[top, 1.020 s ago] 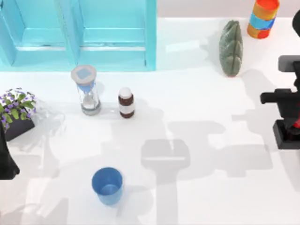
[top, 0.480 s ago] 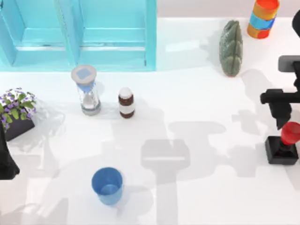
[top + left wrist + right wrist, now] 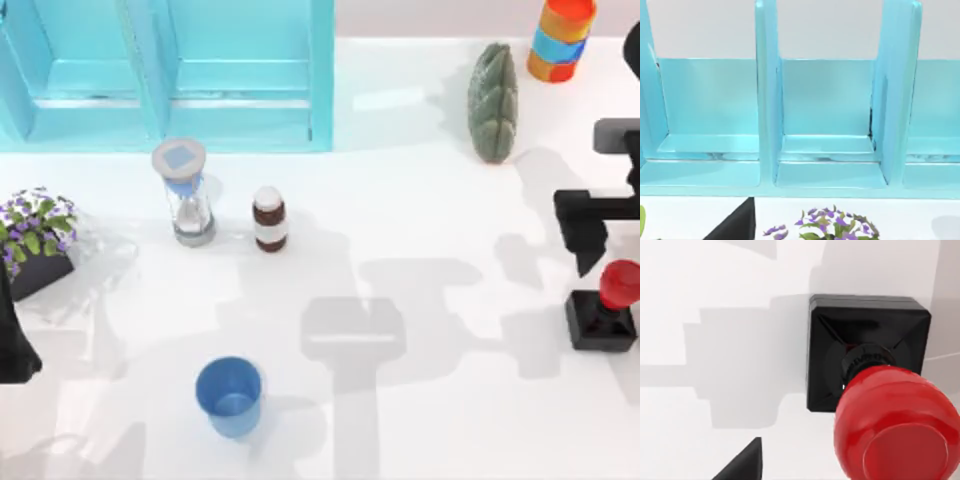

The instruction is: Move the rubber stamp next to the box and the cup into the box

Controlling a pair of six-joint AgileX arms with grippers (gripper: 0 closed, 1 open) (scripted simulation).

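**Plainly, a long haul past clutter**

Starting at the left, my left gripper [image 3: 12, 345] sits parked at the table's left edge, just beside the potted flowers [image 3: 35, 232]; I cannot tell whether it is wide or narrow. The box [image 3: 165, 75], a cyan divided case, stands at the far left, well apart from the working claw. Between that claw and the box stand an hourglass [image 3: 183, 192] and a brown bottle [image 3: 268, 218]. The cup [image 3: 229, 397] stands upright, far to the claw's left and nearer the table's front.

My right gripper [image 3: 588, 235] hovers at the right edge, and the rubber stamp [image 3: 603, 312] stands on the table just in front of it, held by nothing. I cannot tell how wide this claw is.

The risks, as I judge them:
- A descent off-centre on the glossy round knob could tip the stamp or let it slip.
- A low carry leftward could clip the bottle or hourglass.
- Setting the stamp too close could crowd the cup's way into the box.
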